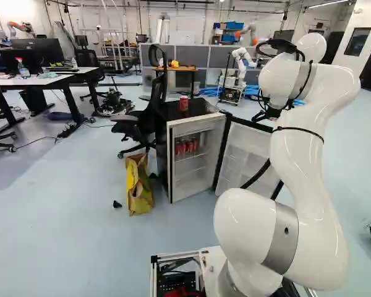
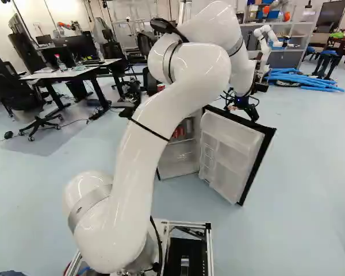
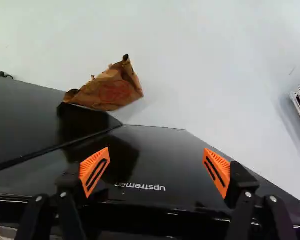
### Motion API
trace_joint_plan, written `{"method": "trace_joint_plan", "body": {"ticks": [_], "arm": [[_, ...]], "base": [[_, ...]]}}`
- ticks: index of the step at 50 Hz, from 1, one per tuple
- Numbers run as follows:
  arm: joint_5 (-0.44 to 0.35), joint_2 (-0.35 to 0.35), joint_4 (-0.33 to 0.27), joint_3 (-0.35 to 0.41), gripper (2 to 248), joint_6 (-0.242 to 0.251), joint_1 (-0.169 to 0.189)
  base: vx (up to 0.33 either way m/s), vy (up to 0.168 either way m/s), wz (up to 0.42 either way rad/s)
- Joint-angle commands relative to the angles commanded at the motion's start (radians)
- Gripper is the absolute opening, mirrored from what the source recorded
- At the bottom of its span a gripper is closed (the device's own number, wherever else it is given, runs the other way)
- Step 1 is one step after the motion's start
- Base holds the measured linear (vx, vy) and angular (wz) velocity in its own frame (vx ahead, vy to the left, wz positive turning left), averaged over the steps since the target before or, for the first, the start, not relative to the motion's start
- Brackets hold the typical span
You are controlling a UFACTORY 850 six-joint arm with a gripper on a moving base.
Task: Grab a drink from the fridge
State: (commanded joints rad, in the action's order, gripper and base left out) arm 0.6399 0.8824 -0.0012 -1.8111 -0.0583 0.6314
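In the right base view my gripper [image 2: 242,104] hangs over the upper edge of the swung-out fridge door [image 2: 229,150]. The wrist view shows the gripper [image 3: 156,162] open, its orange-padded fingers wide apart with nothing between them, over the door's glossy black outer face [image 3: 155,145]. The black fridge [image 1: 162,145] stands open in the left base view, with several red cans [image 1: 187,147] on an upper shelf inside. One more red can [image 1: 183,103] stands upright on the fridge's top.
A yellow-brown paper bag [image 1: 138,185] stands on the floor beside the fridge. A black office chair [image 1: 149,117] is close behind it. Desks [image 1: 55,80] are at the far left. Another robot [image 1: 242,62] and blue hoses [image 2: 305,79] lie farther back.
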Motion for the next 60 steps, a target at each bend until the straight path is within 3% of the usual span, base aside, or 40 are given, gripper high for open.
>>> {"method": "trace_joint_plan", "body": {"ticks": [60], "arm": [[0.000,-0.156,0.000,0.247,247,0.000,0.002]], "base": [[0.000,0.000,0.000]]}}
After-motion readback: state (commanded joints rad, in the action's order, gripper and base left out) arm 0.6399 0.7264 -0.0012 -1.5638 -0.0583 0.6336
